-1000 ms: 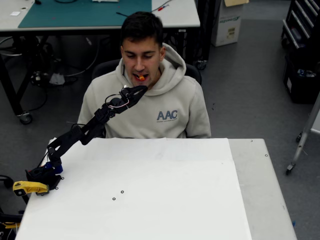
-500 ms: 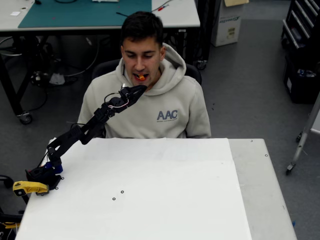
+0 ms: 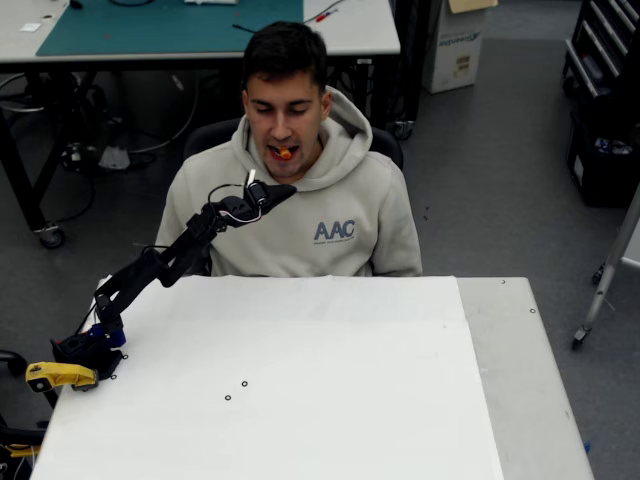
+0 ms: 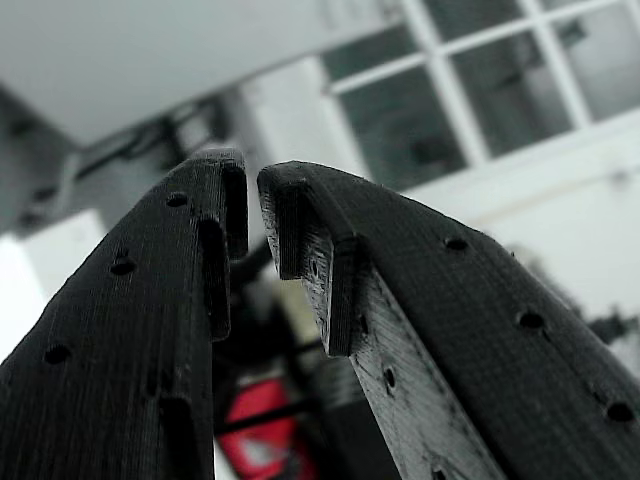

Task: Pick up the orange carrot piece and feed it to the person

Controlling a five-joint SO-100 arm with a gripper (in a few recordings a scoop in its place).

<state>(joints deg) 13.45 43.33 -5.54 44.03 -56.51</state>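
The person (image 3: 300,190) wore a light grey-beige hoodie with dark blue "AAC" letters on the chest and had dark hair. The orange carrot piece (image 3: 284,153) was bright orange at the mouth. The gripper (image 3: 283,188) was black, with a ridged, layered texture and small holes on its fingers (image 4: 150,330). The table (image 3: 300,400) was white, the yellow part (image 3: 58,375) at its near left. Far behind lay a teal mat (image 3: 160,25).

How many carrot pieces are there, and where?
1. The orange carrot piece sits between the lips of the person, above and apart from the gripper. Any others may be hidden.
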